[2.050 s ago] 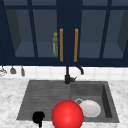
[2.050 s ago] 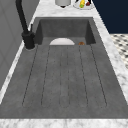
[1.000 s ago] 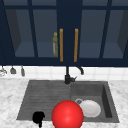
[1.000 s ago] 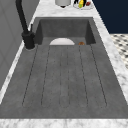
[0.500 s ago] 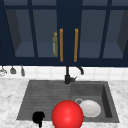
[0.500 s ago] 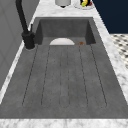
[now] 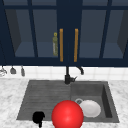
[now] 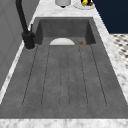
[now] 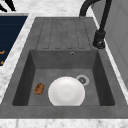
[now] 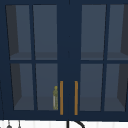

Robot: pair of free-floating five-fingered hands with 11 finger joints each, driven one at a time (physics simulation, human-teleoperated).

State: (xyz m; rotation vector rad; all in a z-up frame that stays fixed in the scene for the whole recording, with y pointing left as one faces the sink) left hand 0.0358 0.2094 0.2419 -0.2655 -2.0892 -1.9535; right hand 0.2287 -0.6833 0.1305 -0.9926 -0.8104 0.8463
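Navy wall cabinet with glass doors sits far, above everything. Below it is the grey sink, with the ribbed drainboard on the left and the basin on the right. A red ball floats in front of the sink's near edge, centre, about where drainboard meets basin. A white plate lies flat on the basin floor, just right of the ball. The black faucet stands at the far rim. My left hand hangs short of the near drainboard edge, just left of the ball and apart from it, holding nothing. It reads as a dark blob, so I can't tell if the fingers are spread or curled. There's an olive bottle in the cabinet and a small brown sponge in the basin beside the plate. My judgement: this is the approach stage with no contact yet. Reaching the ball calls for a short shift right.
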